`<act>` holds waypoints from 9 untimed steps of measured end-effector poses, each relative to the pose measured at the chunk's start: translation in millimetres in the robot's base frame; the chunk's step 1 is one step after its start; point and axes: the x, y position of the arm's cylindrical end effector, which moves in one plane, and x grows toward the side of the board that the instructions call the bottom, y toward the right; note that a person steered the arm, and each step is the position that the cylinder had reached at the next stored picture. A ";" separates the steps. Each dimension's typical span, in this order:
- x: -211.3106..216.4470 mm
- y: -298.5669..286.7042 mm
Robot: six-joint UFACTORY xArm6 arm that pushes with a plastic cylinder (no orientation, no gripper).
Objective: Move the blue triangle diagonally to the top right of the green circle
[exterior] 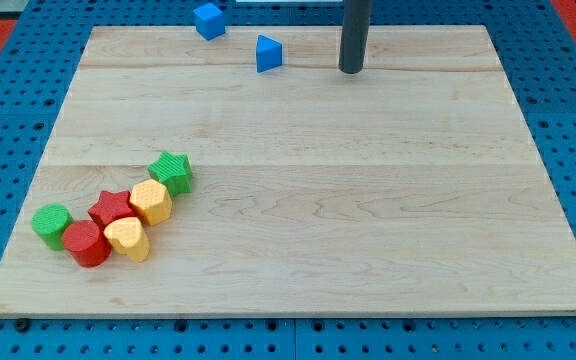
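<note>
- While the wooden board carries everything, my tip, a bare rod with no jaws to open or close, rests near the view's top.
- Blue triangle sits just left of my tip, apart.
- Green circle lies far off, bottom left.

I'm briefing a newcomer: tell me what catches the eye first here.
A tight cluster of green, red and yellow blocks, the green circle at its left end, sits at the wooden board's lower left. Far off at the view's top, my tip stands right of the blue triangle, not touching.
</note>
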 end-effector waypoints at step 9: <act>-1.5 -166.8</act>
